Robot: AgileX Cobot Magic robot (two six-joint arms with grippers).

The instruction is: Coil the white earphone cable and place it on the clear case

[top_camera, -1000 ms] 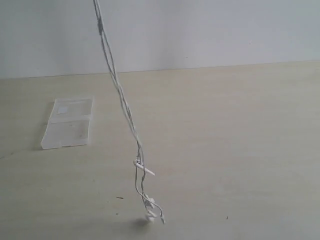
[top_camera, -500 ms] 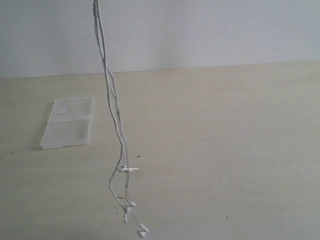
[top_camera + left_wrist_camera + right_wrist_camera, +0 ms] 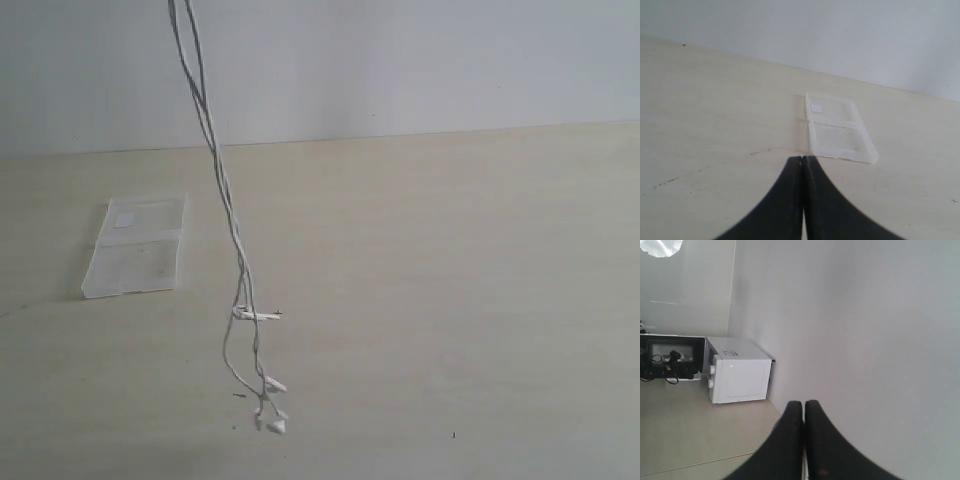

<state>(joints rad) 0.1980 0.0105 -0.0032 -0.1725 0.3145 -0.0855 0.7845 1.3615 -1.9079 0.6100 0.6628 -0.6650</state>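
two strands of the white earphone cable hang down from past the top of the exterior view, its earbuds low by the table, right of the flat-lying clear case and apart from it. left gripper and right gripper both have their jaws pressed together; what holds the cable up cannot be told.

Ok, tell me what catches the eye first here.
The white earphone cable hangs in doubled strands from above the exterior view's top edge, its earbuds dangling low near the table, left of centre. The clear case lies flat on the table farther left, apart from the cable. In the wrist views the left gripper and the right gripper are both shut.
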